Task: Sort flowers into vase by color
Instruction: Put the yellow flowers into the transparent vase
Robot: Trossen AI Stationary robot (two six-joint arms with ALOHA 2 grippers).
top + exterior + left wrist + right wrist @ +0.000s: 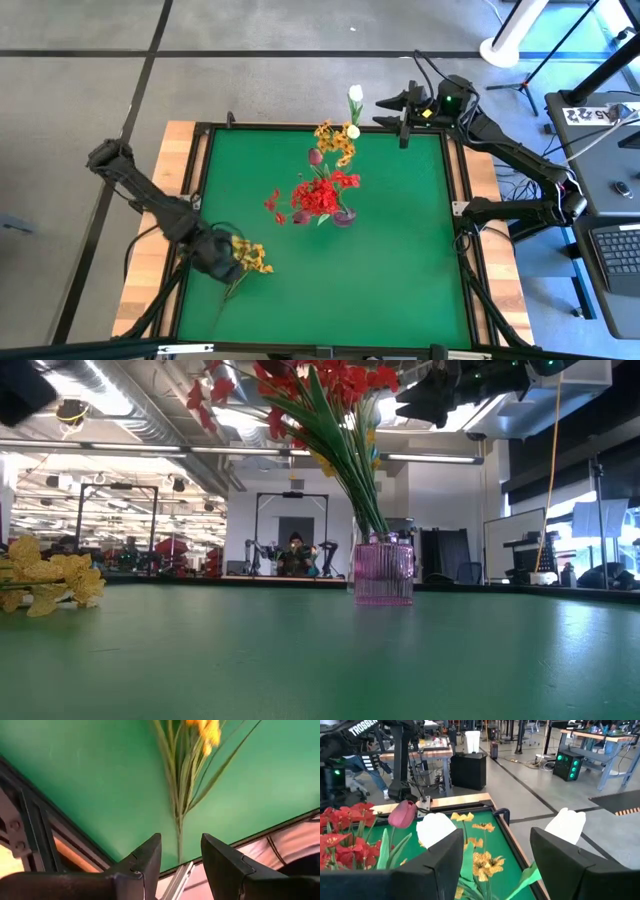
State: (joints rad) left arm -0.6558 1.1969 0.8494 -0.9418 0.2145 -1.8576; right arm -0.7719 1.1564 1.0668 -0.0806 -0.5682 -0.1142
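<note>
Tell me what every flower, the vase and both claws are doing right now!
Left claw: open, low over the loose flower's stem.
Loose yellow flower: lying flat on the green table.
Vase: upright, holding green stems.
Red flowers: standing in the vase.
Right claw: open, up near the white tulips.
White tulips: upright; what holds them is hidden.
</note>
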